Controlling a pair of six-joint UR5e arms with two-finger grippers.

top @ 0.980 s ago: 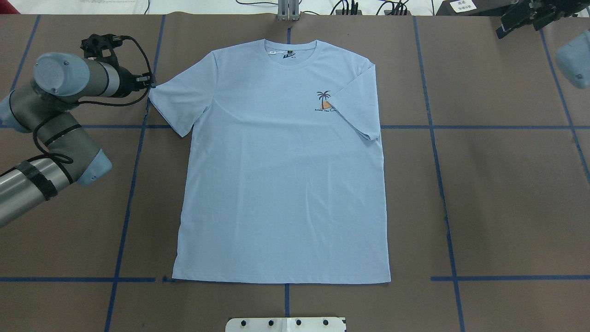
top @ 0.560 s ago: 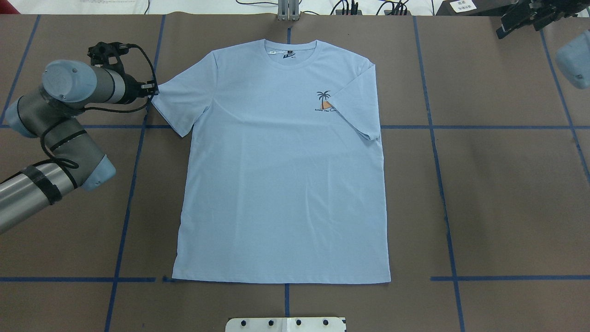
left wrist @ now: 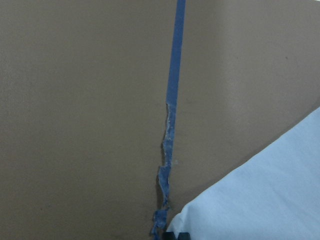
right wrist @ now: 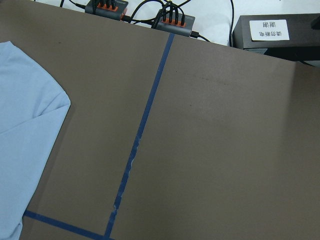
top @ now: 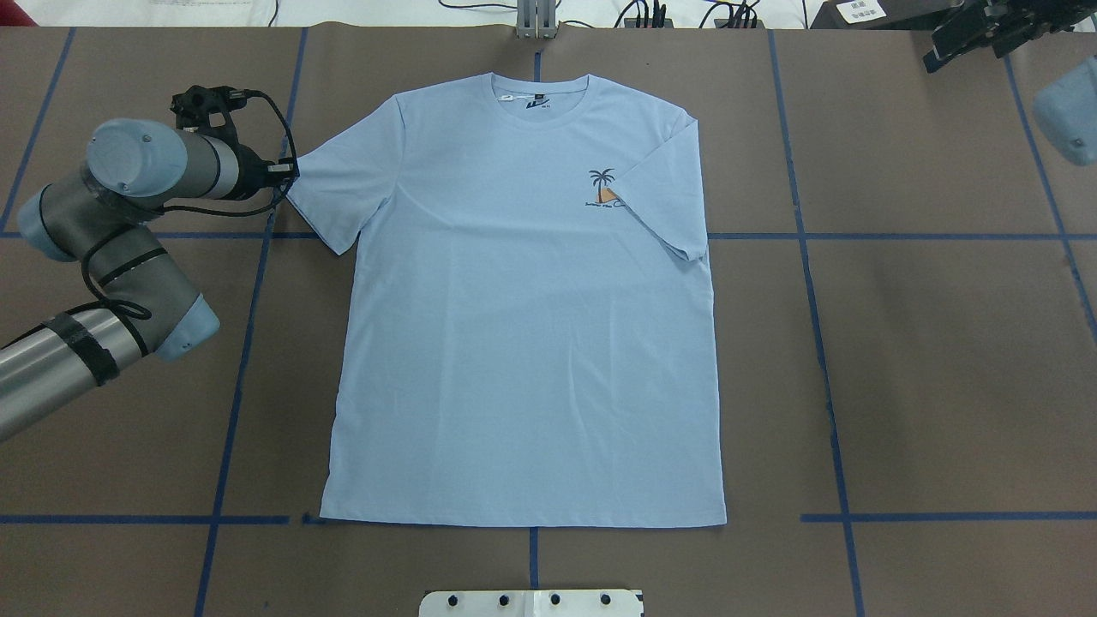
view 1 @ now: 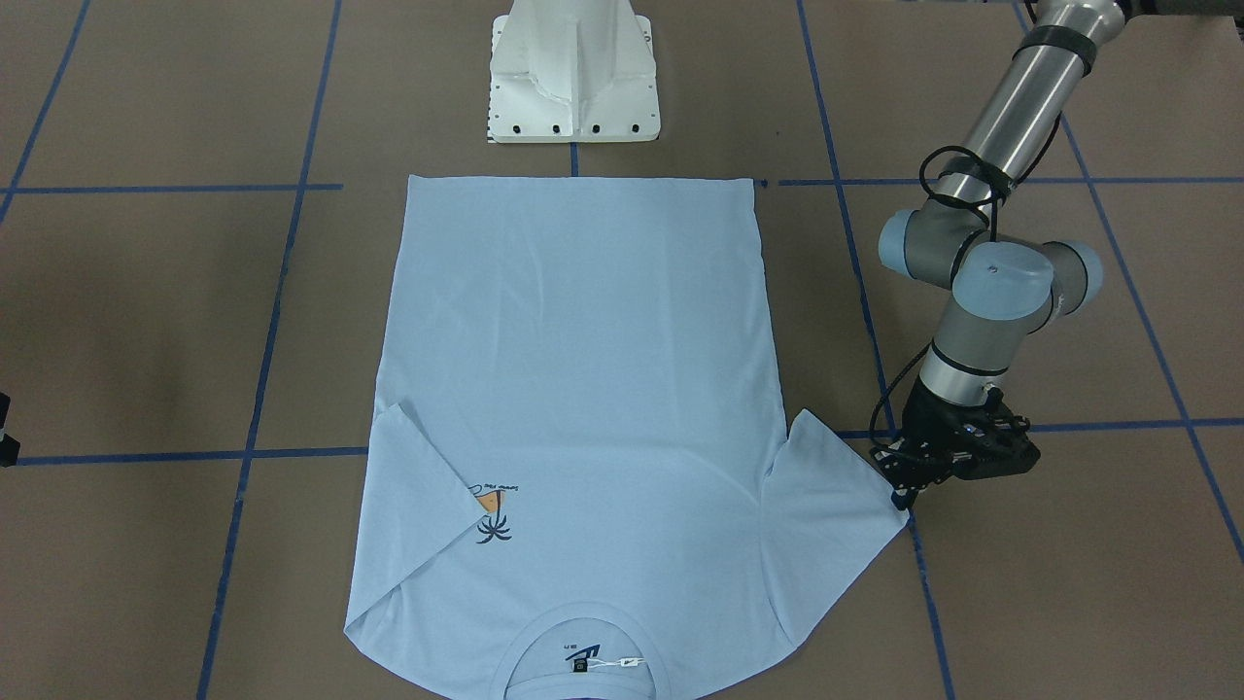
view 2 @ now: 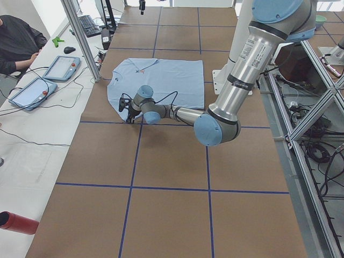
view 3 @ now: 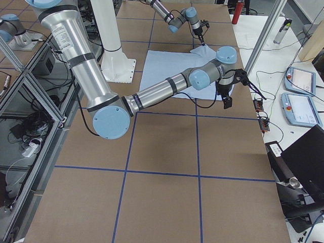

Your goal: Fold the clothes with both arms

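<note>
Found on the counter one light blue T-shirt, lying flat and face up across the middle. Collar toward the edge far from the robot, hem toward the white pedestal base.

Counted two short sleeves. One spread sleeve on the robot's left, lying outward on the counter. One folded sleeve on the robot's right, turned inward over the chest, its edge touching the single palm-tree print. Noted one dark neck label inside the collar.

Counted two arms. Located the left arm low over the counter beside the spread sleeve, with the left gripper pointing down at that sleeve's outer corner and touching it. It is clenched on the cloth. Left wrist view gives only the sleeve corner, bare counter and one frayed blue tape line.

Located the right arm stretched toward the far right corner of the counter, right gripper above the surface and well apart from the T-shirt. It is released.

Recorded on the side bench, in the left exterior view, two tablet pendants and, near them, one person's dark sleeve.
</note>
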